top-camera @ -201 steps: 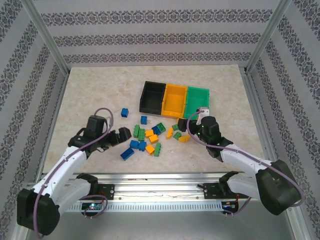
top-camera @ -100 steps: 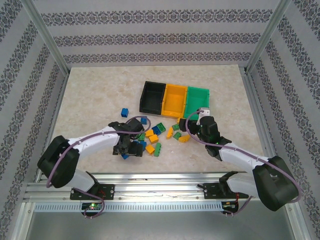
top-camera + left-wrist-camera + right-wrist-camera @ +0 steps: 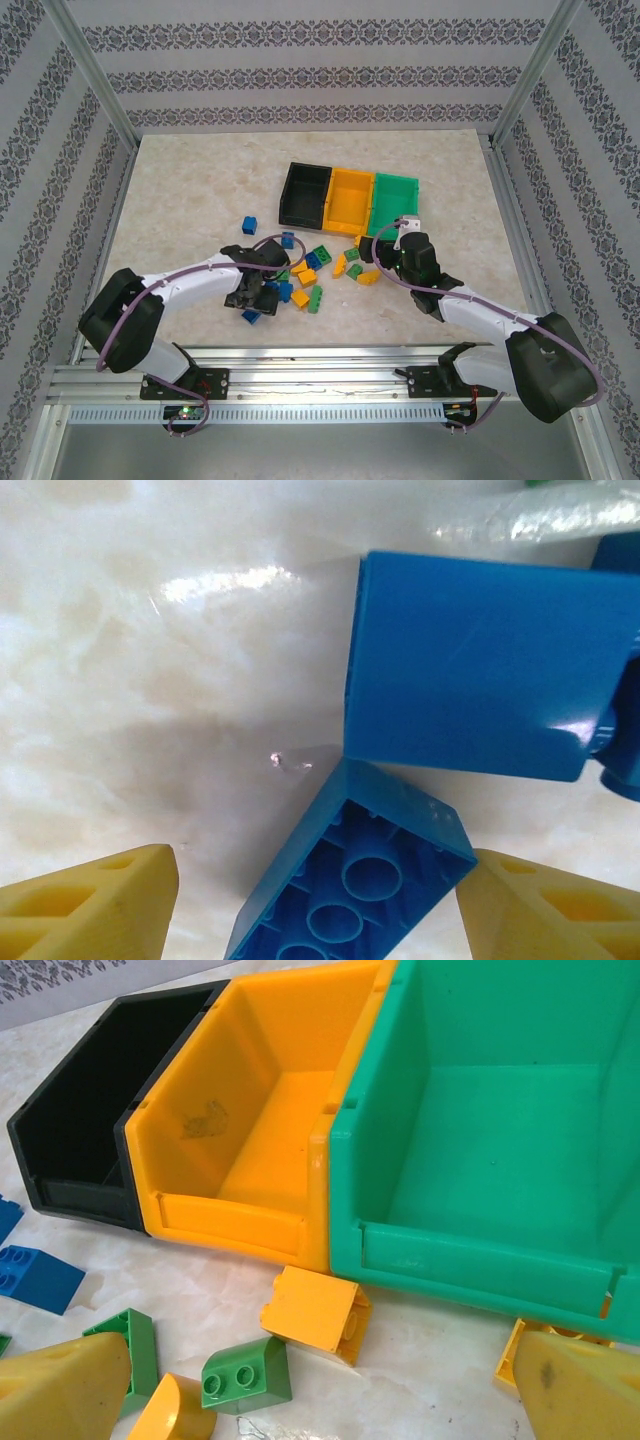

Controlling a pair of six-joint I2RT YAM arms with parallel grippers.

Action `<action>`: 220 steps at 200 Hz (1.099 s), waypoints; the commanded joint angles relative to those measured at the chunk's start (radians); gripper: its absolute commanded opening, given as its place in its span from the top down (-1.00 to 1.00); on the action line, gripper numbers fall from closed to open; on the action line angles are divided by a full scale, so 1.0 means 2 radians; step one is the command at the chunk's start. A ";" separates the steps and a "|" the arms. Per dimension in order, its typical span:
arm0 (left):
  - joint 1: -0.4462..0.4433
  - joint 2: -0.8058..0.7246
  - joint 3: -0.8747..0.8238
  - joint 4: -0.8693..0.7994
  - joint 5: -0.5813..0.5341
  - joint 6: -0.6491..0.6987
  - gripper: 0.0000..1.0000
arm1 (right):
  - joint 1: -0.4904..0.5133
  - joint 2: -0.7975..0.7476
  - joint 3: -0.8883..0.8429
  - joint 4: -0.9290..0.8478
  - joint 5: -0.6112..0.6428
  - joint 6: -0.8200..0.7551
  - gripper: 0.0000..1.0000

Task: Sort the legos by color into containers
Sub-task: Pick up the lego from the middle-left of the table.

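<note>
on the left, the left pincer (image 3: 257, 297) is reaching low over the near-left edge of the lego pile (image 3: 310, 272) on the table (image 3: 180, 190). in the left wrist view its yellow fingers (image 3: 90, 905) are standing wide apart, one on each side of a blue brick (image 3: 365, 875) that is lying with its hollow underside facing the camera. gaps are showing on both sides, so the pincer is gripping nothing. a second blue brick (image 3: 480, 665) is lying just beyond it, and their corners are meeting in this view. a lone blue brick (image 3: 249, 225) is sitting farther back on the table, apart from the pile.

behind the pile, three bins are standing joined in a row: the black bin (image 3: 303, 195), the orange bin (image 3: 350, 200) and the green bin (image 3: 396, 198).

on the right, the right pincer (image 3: 375, 255) is hovering at the right end of the pile, just in front of the green bin. its fingers (image 3: 60, 1390) are spread wide and holding nothing. in the right wrist view an orange brick (image 3: 315, 1312) is lying just in front of the seam between the orange and green bins. a green brick (image 3: 245, 1375) is sitting near it, between the fingers.
</note>
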 commanded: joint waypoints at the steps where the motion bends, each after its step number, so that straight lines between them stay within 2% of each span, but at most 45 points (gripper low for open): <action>1: -0.012 0.006 -0.008 0.018 0.011 0.005 -0.37 | -0.003 -0.010 0.009 0.001 0.014 0.004 -0.96; 14: -0.017 0.013 -0.007 0.018 0.016 0.005 -0.34 | -0.004 -0.009 0.009 0.000 0.019 0.003 -0.96; 24: -0.020 0.016 -0.005 0.019 0.014 0.004 -0.24 | -0.005 -0.010 0.010 -0.001 0.020 0.002 -0.96; 43: -0.022 0.018 -0.003 0.025 0.015 0.005 0.08 | -0.005 -0.017 0.007 -0.001 0.021 0.001 -0.96; 58: -0.024 0.013 0.006 0.024 0.019 0.006 0.21 | -0.004 -0.021 0.005 -0.001 0.028 0.001 -0.96; 115: -0.042 -0.042 0.058 0.014 0.008 0.008 0.31 | -0.009 -0.025 0.002 0.000 0.034 0.001 -0.96; 151: -0.044 -0.071 0.094 0.088 -0.005 0.027 0.39 | -0.017 -0.023 0.000 0.000 0.028 0.007 -0.96; 177: -0.044 -0.021 0.171 0.125 -0.006 0.060 0.43 | -0.037 -0.018 -0.002 0.003 0.019 0.017 -0.96; 220: -0.042 0.150 0.376 0.100 -0.015 0.140 0.43 | -0.103 -0.027 -0.023 0.016 -0.021 0.063 -0.96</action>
